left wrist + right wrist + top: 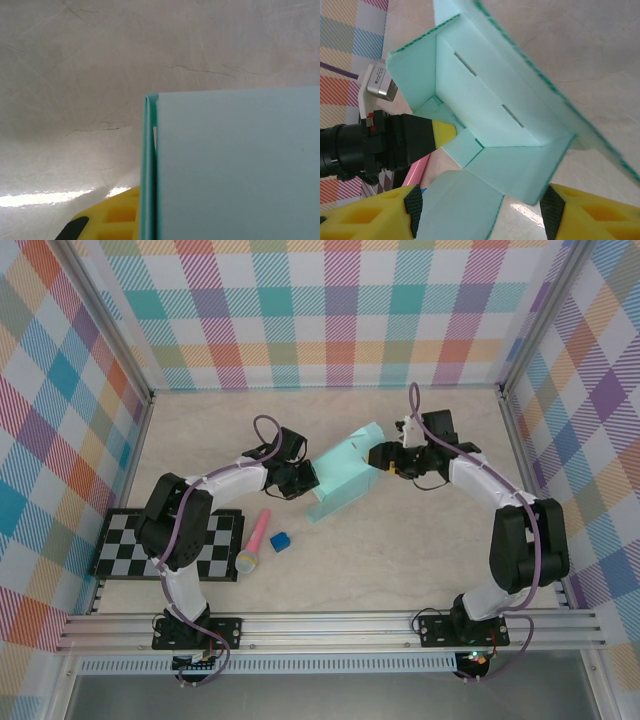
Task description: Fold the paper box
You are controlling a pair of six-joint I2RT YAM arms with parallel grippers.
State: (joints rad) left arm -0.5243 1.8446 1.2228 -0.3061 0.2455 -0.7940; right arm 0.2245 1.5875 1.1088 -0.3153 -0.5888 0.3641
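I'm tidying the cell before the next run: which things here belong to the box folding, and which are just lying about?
Job: paper box, left pincer, right pincer.
Lying about: pink stick, blue cube, checkerboard mat.

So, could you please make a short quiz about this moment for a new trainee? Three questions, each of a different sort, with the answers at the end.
1. True or false: the left pincer is shut on a wall of the paper box.
2. What lies on the table right beside the small blue cube?
A) a pink toy microphone
B) a pair of scissors
C) a roll of tape
3. Fill the gap: the pincer with its jaws open is the ___ one.

Key
1. True.
2. A.
3. Right: the right pincer is open at the box's other end.
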